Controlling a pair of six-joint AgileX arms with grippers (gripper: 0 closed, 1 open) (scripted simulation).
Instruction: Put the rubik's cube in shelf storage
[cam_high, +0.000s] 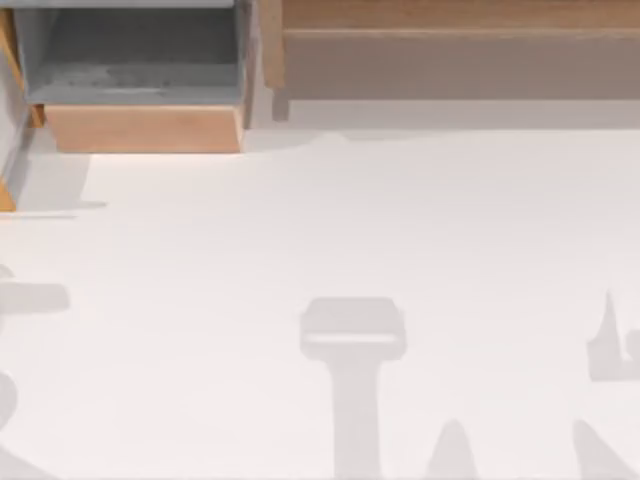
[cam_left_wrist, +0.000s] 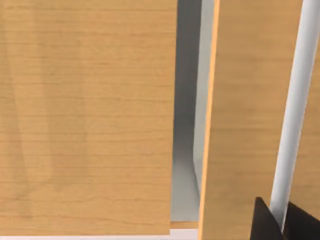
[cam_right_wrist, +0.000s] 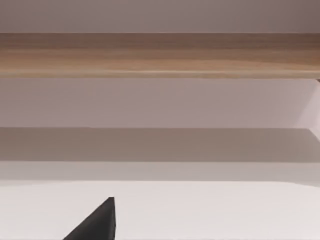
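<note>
Dark finger tip (cam_right_wrist: 97, 222) of the right gripper (open or closed, I cannot tell) points at the shelf storage (cam_high: 450, 60); beside the shelf sits a grey box (cam_high: 140, 70); no cube is inside yet.

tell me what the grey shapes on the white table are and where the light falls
Top view: soft grey shadows lie on the table, the clearest a T-shaped one at centre bottom; the shelf storage shades the strip below it. Right wrist view: a shadow band runs under the wood ledge. Left wrist view: wood with faint shadow streaks on the left panel, no glare.
</note>
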